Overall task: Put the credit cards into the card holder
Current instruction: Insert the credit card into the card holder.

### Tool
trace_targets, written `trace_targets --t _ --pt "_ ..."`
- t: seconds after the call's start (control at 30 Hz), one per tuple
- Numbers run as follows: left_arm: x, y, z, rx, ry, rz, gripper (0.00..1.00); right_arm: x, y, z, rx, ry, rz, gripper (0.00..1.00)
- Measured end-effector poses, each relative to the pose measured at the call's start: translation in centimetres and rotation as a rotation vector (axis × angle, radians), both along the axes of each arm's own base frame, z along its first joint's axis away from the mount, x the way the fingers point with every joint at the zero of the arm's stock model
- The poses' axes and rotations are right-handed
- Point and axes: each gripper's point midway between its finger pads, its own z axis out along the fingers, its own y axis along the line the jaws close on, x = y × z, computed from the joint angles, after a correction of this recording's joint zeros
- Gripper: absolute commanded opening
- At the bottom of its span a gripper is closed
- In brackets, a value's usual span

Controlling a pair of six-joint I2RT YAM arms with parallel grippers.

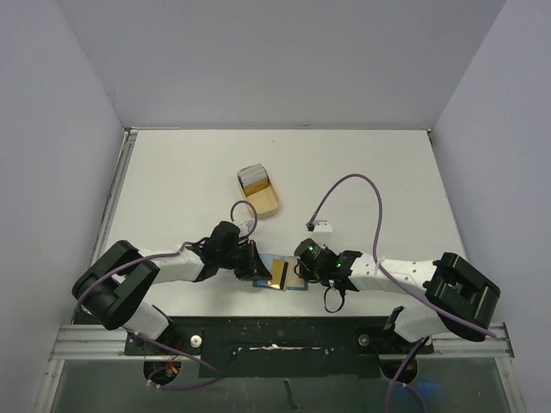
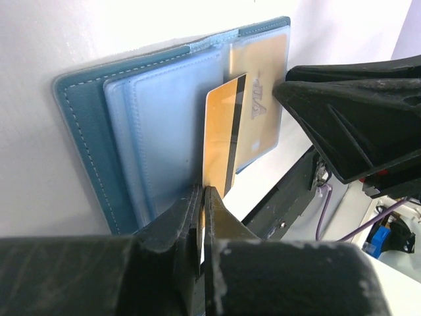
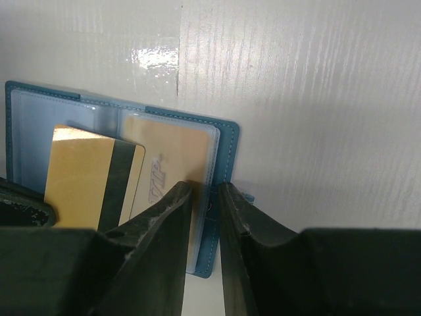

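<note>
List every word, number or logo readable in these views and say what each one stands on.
"VIP": appears to read so, in raised slanted letters on the tan-orange card already inside the clear pocket of the card holder.
Striped card: no text on the side shown, only the dark stripe.
Stacked cards in the tray: too small to read.
Nothing else legible.

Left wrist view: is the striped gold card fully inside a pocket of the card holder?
No: the striped gold card stands tilted above the card holder, its near edge pinched by the left gripper.
</note>
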Motion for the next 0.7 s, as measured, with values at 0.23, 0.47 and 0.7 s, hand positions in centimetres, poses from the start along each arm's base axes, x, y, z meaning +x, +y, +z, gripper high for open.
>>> trace_targets --t 0.23,0.47,0.7 --pt "0.32 0.27 -0.25 0.025 -0.006 0.028 0.0 -0.01 0.0 0.0 0.01 0.0 -0.012 0.24" --pt "0.61 0.7 0.11 0.04 -0.026 0.057 0.0 -0.07 -0.06 0.02 0.019 -0.002 -0.02 0.24" --pt "0.55 0.81 -0.08 0.052 -0.02 0.071 0.0 -0.16 -0.06 0.0 0.017 -0.005 -0.02 0.24"
